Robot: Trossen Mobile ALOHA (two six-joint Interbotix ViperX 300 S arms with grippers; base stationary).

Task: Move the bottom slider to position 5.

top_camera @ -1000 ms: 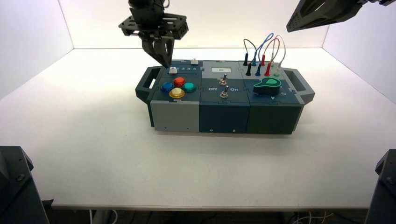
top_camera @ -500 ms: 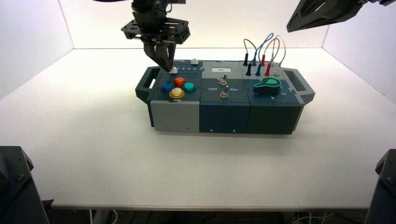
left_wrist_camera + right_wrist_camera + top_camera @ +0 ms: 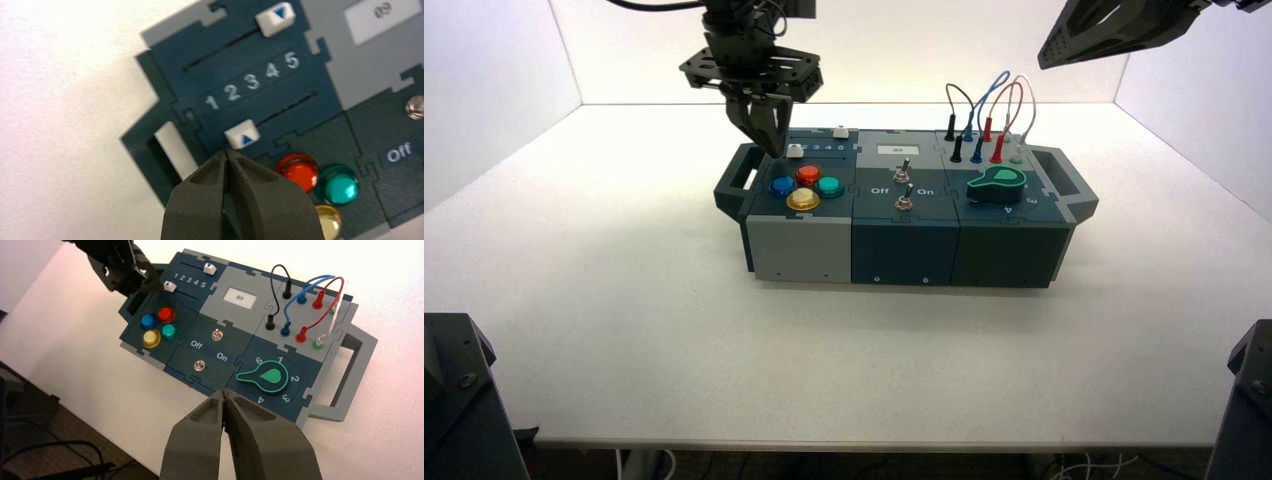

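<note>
The bottom slider (image 3: 242,136) is a small white knob with a blue triangle, near the low end of its dark track, below digits 1 and 2. The printed 5 (image 3: 292,60) ends the digit row. My left gripper (image 3: 226,152) is shut and empty, its tip just beside the knob on the handle side, apart from it. In the high view the left gripper (image 3: 769,146) hangs over the box's far left corner, left of the slider (image 3: 795,151). My right gripper (image 3: 224,394) is shut and parked high at the upper right (image 3: 1114,28).
The twin white slider (image 3: 275,17) sits at the far end of the other track. Red (image 3: 298,169), teal (image 3: 338,184) and yellow (image 3: 327,220) buttons lie close to the bottom slider. The box's left handle (image 3: 737,178) is beside the gripper. Toggle switches (image 3: 904,180), wires (image 3: 989,110) and a green knob (image 3: 996,183) lie to the right.
The left gripper dropped toward the bottom slider knob, then shifted left toward the box's handle. The knob has not visibly moved. The right arm stayed still.
</note>
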